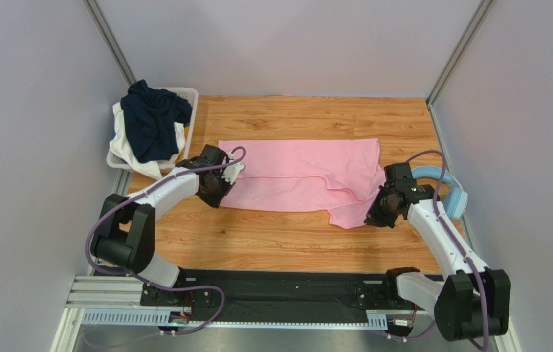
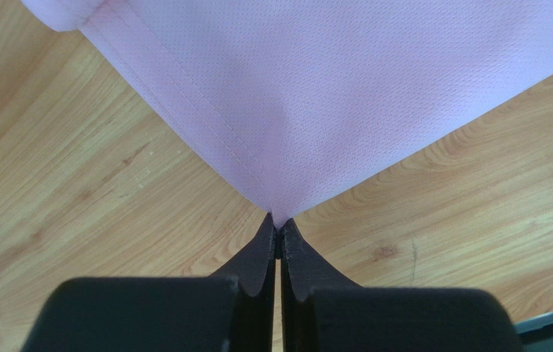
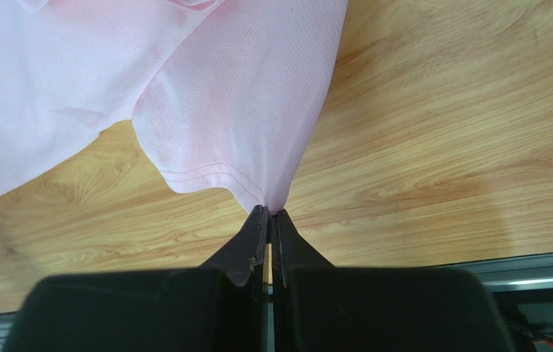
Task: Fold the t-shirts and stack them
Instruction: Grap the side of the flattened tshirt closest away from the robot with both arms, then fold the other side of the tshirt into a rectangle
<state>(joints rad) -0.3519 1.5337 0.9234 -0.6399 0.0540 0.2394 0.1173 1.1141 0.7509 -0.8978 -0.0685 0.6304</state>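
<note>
Grips the pink t-shirt (image 1: 301,176), spread on the table (image 1: 272,249), at two near corners, left gripper (image 2: 278,231) and right gripper (image 3: 268,213) both clamped on cloth — likely to carry that edge over in a fold. Farther back, leaves navy t-shirt (image 1: 153,121) heaped in white basket (image 1: 191,99).

A light wooden bench (image 1: 272,242) with visible grain. Across its middle lies a light pink short-sleeved cloth t-shirt (image 1: 294,172), spread from left to right, creased toward its near right end. A white plastic basket (image 1: 192,110) sits at the far left corner. Light blue headphones (image 1: 457,196) rest at the right edge.
</note>
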